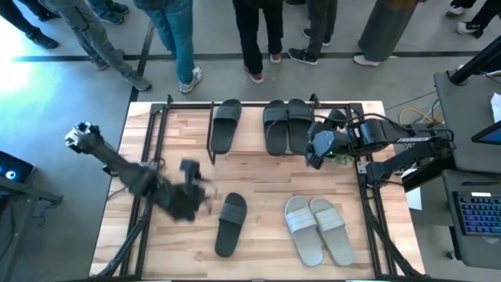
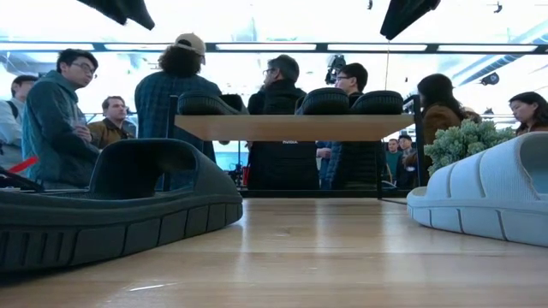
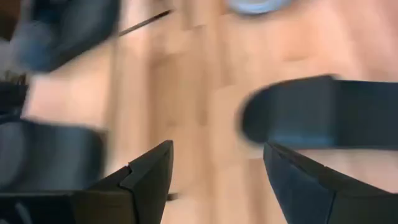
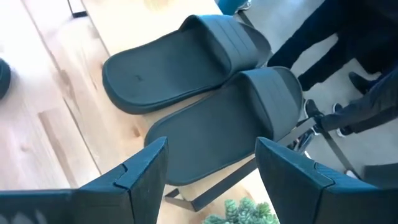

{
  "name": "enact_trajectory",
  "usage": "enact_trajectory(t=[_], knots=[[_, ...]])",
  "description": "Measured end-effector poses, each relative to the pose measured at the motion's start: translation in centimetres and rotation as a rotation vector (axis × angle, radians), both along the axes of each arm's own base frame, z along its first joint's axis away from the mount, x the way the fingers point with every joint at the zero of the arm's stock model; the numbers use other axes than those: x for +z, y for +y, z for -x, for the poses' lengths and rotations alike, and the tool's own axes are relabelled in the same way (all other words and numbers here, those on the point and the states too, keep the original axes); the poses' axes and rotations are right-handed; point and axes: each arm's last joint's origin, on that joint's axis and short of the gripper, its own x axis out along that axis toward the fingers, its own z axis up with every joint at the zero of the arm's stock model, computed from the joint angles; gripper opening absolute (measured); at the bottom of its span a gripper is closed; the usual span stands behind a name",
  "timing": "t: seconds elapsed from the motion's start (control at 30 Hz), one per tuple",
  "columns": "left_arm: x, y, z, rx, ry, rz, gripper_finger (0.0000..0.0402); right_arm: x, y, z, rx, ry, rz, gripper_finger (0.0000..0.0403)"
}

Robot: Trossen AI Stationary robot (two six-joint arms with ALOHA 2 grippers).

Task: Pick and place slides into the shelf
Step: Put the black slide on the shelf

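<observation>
The left tool (image 1: 190,190) hangs wide open with nothing in it, at the lower left of the high view, just beside a dark slide (image 1: 230,224) lying on the worktop (image 1: 258,168). It looks blurry, so it may be moving fast; it could bump the slide and push it away. The right tool (image 1: 319,150) is open and empty too, by the shelf (image 1: 188,106) at the top, near two dark slides (image 1: 287,125). It might knock them off. Two light slides (image 1: 317,227) wait at the lower right.

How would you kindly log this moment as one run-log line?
shelf: three dark slides on top | table: one dark slide, light grey pair | left hand: open, beside dark slide | right hand: open, by shelf
</observation>
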Motion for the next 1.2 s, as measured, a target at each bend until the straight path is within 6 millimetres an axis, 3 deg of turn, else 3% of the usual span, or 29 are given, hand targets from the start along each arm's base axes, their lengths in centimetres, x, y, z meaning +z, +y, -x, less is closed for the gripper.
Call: enact_trajectory(t=[0.2,0.53,0.77,1.0,1.2], knots=[[-4.3,-5.6,-1.4,-0.076,0.024,-0.095,0.0235,-0.5,0.2,-0.6,0.032,0.038,0.018,0.0233],[-9.1,-10.4,-4.5,-0.062,-0.026,0.007,0.0235,-0.7,0.2,-0.7,0.053,0.074,0.032,0.0233],[-12.5,-10.6,-5.9,-0.031,0.037,-0.066,0.0235,-0.7,0.2,-0.3,0.054,0.107,0.035,0.0233],[-14.2,-9.0,-7.3,0.108,-0.011,-0.169,0.0233,-0.7,0.2,-0.3,0.059,0.111,0.039,0.0233],[-16.3,-7.4,-8.3,0.155,0.055,-0.202,0.0200,-0.7,0.2,-0.3,0.065,0.115,0.043,0.0233]])
